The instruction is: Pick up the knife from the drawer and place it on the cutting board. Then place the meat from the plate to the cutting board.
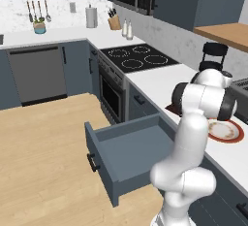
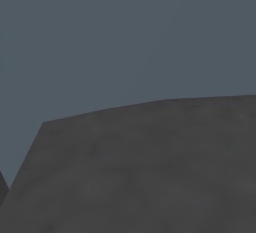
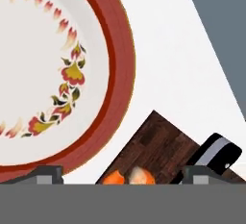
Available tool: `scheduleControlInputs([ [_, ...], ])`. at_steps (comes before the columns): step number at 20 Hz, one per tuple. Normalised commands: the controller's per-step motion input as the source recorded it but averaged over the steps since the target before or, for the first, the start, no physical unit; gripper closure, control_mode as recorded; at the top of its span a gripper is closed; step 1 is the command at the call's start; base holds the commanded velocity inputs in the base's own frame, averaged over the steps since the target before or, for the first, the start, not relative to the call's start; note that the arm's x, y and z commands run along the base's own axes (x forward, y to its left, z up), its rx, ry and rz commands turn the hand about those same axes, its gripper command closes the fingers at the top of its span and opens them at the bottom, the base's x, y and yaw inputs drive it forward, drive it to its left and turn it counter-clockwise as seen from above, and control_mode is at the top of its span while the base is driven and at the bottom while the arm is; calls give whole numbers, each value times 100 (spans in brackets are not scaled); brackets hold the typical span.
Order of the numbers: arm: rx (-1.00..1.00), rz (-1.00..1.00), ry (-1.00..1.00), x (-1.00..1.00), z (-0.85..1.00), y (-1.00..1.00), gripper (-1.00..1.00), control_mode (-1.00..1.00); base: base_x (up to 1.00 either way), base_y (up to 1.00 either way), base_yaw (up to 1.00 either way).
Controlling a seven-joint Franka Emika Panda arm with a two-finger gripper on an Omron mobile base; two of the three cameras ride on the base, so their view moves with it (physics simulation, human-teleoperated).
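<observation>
one plate (image 3: pixel 115 59), one knife (image 3: pixel 216 153) — one meat (image 3: pixel 129 176)

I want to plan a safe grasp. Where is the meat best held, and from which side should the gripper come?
Probably across its middle, from straight above. The meat is a small rounded lump with no handle, at the cutting board corner, and it lies below the fingertips of the open gripper. Closing there should stay clear of the knife beside it.
</observation>
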Motion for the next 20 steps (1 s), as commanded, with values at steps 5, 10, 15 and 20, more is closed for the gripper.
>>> scheduleControlInputs([
  [5, -13, 10, -49, -100, 29, 76, -100, -100, 0, 0, 0],
  [10, -14, 11, -49, -100, 63, 82, -100, -100, 0, 0, 0],
  [15, -16, 15, -52, -98, 98, 72, -100, -100, 0, 0, 0],
  [20, -14, 17, -46, -73, 100, 66, -100, -100, 0, 0, 0],
])
